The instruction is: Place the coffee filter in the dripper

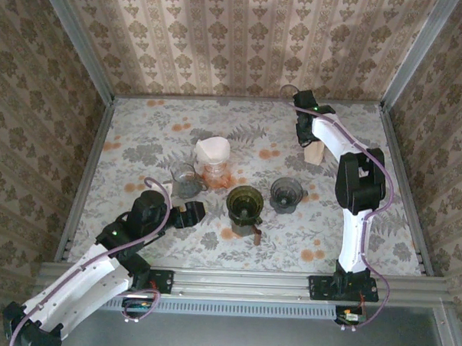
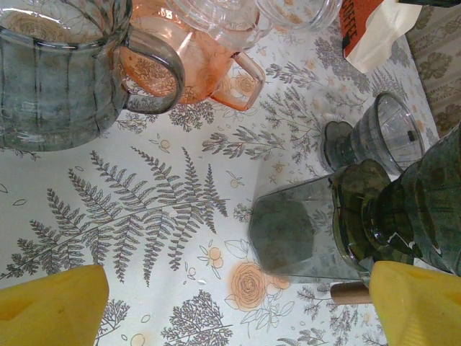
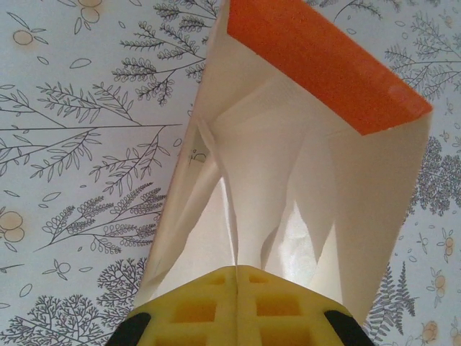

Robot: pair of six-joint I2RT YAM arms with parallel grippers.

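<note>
At the back right stands an open white filter package (image 1: 315,152) with an orange flap (image 3: 317,65). My right gripper (image 1: 307,142) reaches into its mouth. In the right wrist view its yellow fingertips (image 3: 236,268) are pressed together on the thin edge of a white coffee filter (image 3: 230,209) inside the package. Mid-table sit a green dripper (image 1: 245,204), a dark grey dripper (image 1: 286,193), a clear grey jug (image 1: 186,180) and an orange jug with a clear dripper on top holding a white filter (image 1: 213,149). My left gripper (image 1: 195,212) is open, low over the cloth just left of the green dripper (image 2: 410,209).
The floral tablecloth (image 1: 140,138) is walled in by patterned panels on three sides. In the left wrist view the clear grey jug (image 2: 57,79) and orange jug (image 2: 194,65) are at the top. The dark grey dripper (image 2: 374,137) and a wooden handle (image 2: 351,292) lie to the right.
</note>
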